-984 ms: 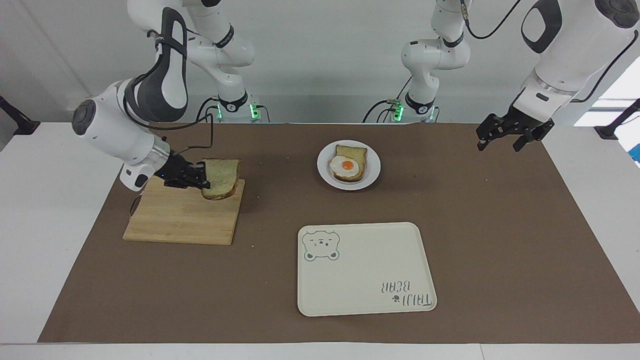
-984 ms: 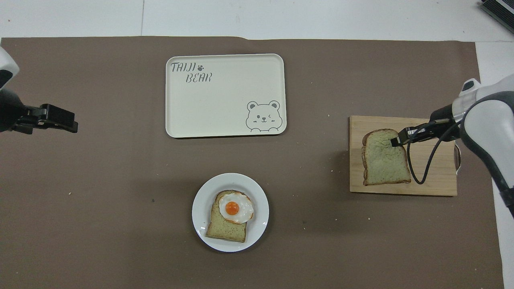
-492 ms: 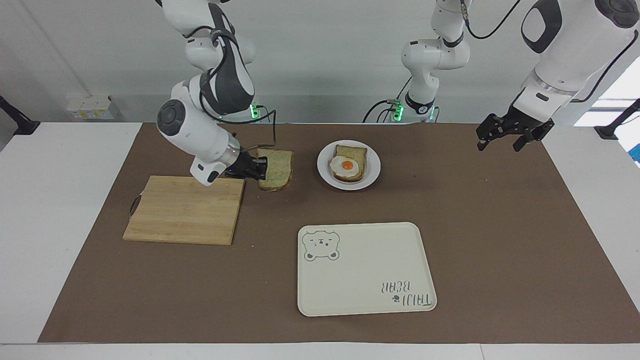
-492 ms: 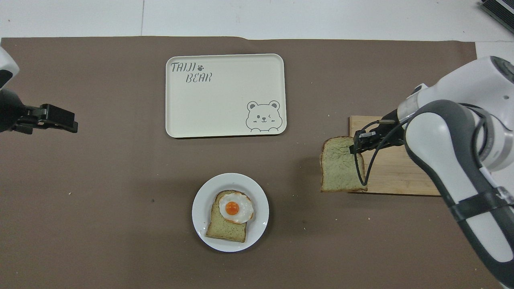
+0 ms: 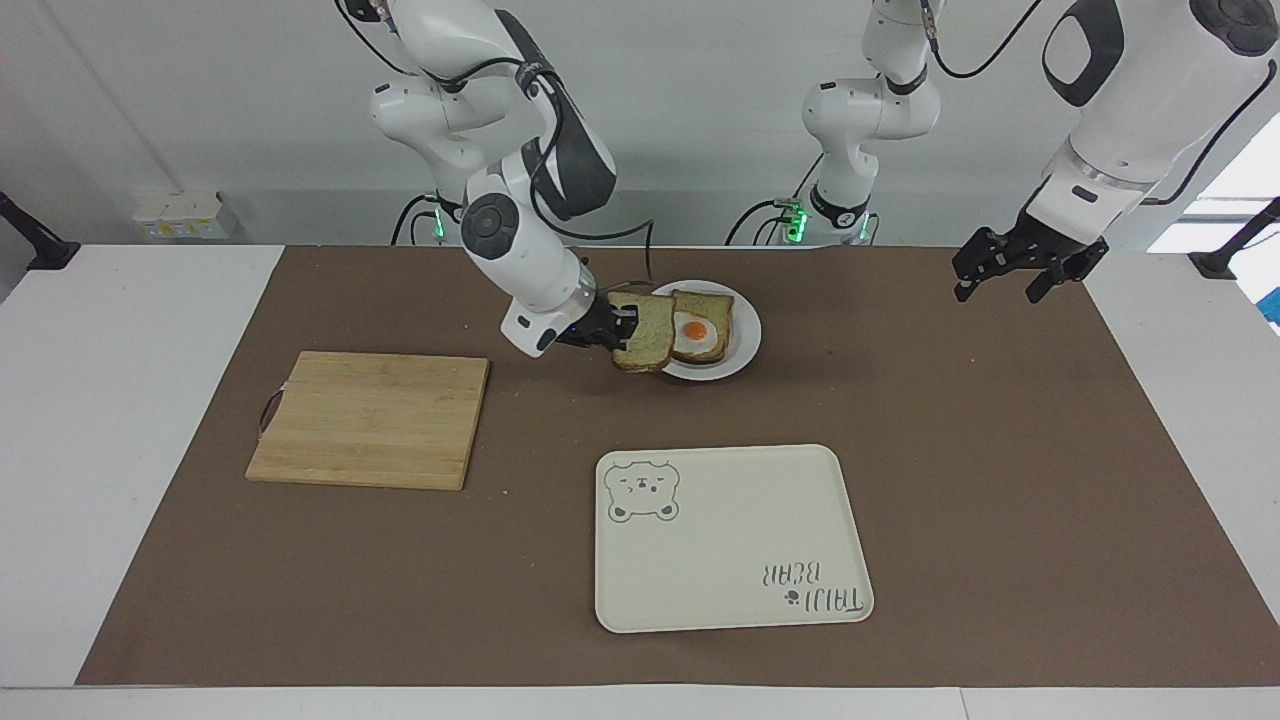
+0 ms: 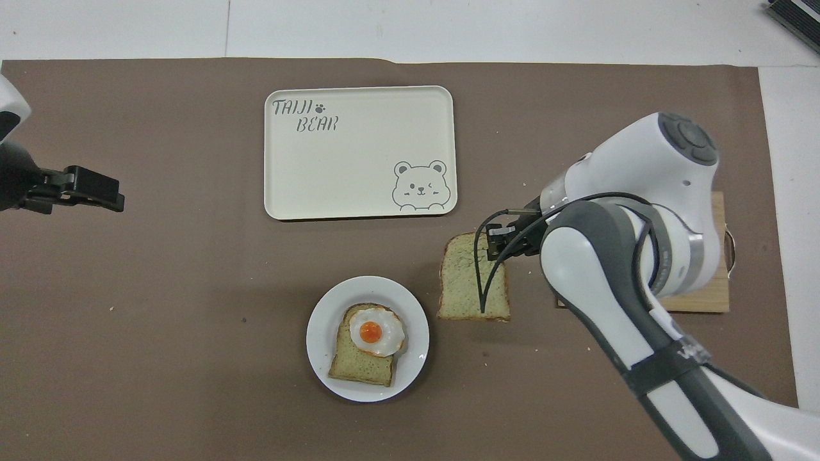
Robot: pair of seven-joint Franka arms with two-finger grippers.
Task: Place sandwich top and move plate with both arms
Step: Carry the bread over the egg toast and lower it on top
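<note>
With your right gripper (image 5: 612, 328) clamped on the top (image 5: 643, 333), centre it over the egg slice (image 5: 699, 327) before lowering; left gripper (image 5: 1010, 274) waits open.

**Mia:** What is under everything?

**Ben:** A big white bench (image 5: 120, 420). A brown mat (image 5: 1000, 480) covers most of its top. The white bench shows at both ends and along the edges.

**Mia:** What is at the back?

**Ben:** A plain wall (image 5: 700, 90), pale grey. A small white box (image 5: 180, 213) sits low on it, at one end.

**Mia:** Is there a window?

**Ben:** Bright light (image 5: 1240, 180) comes in at the other end, like from a window. I cannot see it well.

**Mia:** Any dark things?

**Ben:** A black thing (image 5: 30, 240) pokes onto the bench end near the white box.
</note>
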